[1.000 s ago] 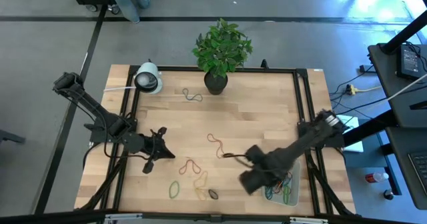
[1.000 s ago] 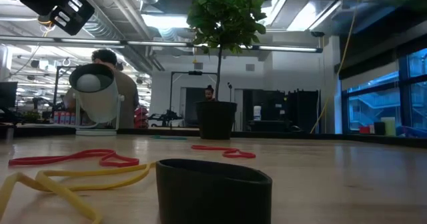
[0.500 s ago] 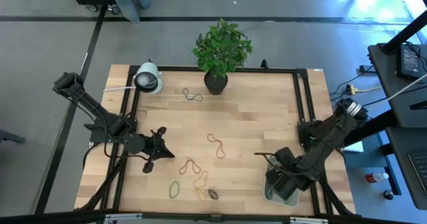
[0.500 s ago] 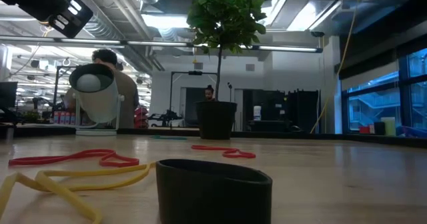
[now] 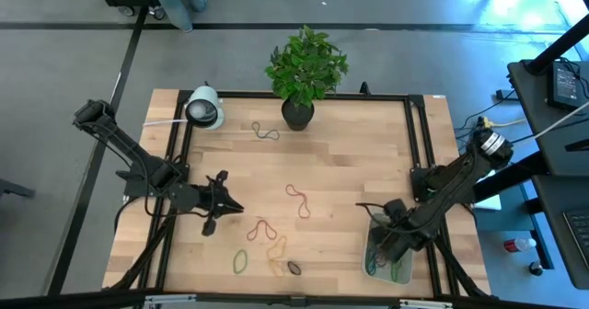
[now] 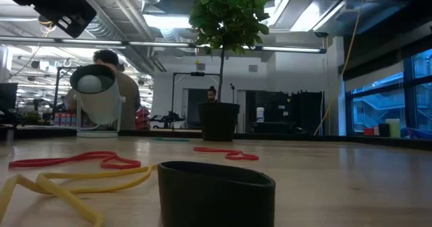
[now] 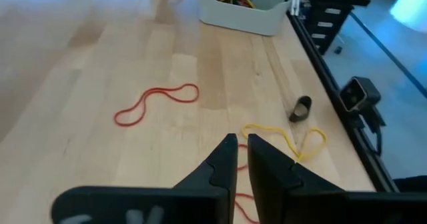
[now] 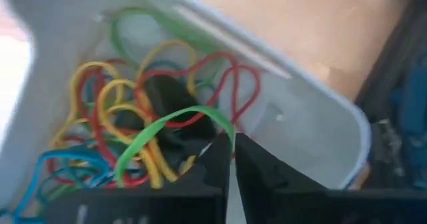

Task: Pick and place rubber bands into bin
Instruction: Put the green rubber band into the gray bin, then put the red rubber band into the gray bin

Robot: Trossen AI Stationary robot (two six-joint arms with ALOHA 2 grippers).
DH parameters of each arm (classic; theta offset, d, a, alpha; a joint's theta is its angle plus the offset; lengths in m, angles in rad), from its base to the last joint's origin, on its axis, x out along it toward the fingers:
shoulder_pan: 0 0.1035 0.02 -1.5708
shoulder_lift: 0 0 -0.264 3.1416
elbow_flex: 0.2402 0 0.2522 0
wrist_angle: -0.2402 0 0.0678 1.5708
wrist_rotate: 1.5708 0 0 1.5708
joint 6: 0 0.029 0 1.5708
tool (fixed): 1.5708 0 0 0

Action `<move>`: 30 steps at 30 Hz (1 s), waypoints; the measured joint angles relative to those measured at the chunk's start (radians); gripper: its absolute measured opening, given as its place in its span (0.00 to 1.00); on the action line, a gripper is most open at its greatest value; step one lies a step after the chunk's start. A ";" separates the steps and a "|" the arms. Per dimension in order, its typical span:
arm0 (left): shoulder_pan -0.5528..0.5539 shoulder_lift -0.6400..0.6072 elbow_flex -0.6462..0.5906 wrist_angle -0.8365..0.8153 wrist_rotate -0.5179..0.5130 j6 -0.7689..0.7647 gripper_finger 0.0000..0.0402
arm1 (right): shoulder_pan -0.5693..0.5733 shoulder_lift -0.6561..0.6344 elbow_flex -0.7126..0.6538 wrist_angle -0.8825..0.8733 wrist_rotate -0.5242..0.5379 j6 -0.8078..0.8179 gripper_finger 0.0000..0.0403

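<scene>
The bin (image 5: pixel 370 265), a pale tray, stands at the table's near right and holds a heap of rubber bands (image 8: pixel 120 111). My right gripper (image 5: pixel 391 245) points down into it, shut on a green band (image 8: pixel 170 125). Loose bands lie on the wood: red ones (image 5: pixel 299 199) (image 5: pixel 260 228), a green one (image 5: pixel 240 261), a yellow one (image 5: pixel 276 249) and a black one (image 5: pixel 294 267). My left gripper (image 5: pixel 239 206) hangs shut above the table's left half, clear of the bands; its wrist view shows a red band (image 7: pixel 157 104) and a yellow one (image 7: pixel 287 141) beyond its tips (image 7: pixel 241 154). My right gripper pinches one end of the green band (image 8: pixel 225 132) between its fingertips, coming from above and pointing down. The band arcs away from the tips, and its other end (image 8: pixel 123 171) rests on the heap in the bin.
A potted plant (image 5: pixel 297 114) stands at the far edge, with a white round lamp-like thing (image 5: pixel 204 108) to its left and a dark band (image 5: pixel 265 131) between them. The low view shows the black band (image 6: pixel 216 193) close in front. A black frame rail (image 5: pixel 416 143) runs along the right side.
My right gripper has swung toward the table's right edge, from beside the bin to above it, and has sunk down into it while rolling at the wrist. The loose bands on the table lie as before.
</scene>
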 joint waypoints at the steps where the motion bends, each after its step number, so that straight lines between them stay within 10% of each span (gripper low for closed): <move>1: 0.000 0.000 0.000 0.000 -0.009 0.000 0.09 | 0.000 -0.004 -0.004 -0.003 -0.005 -0.002 0.10; 16: 0.000 0.000 0.000 -0.003 -0.129 -0.027 0.26 | 0.001 -0.107 -0.005 -0.003 -0.059 -0.264 0.35; 30: 0.000 0.000 0.000 -0.002 -0.187 -0.108 0.27 | 0.012 -0.293 -0.005 -0.080 0.045 -0.462 0.32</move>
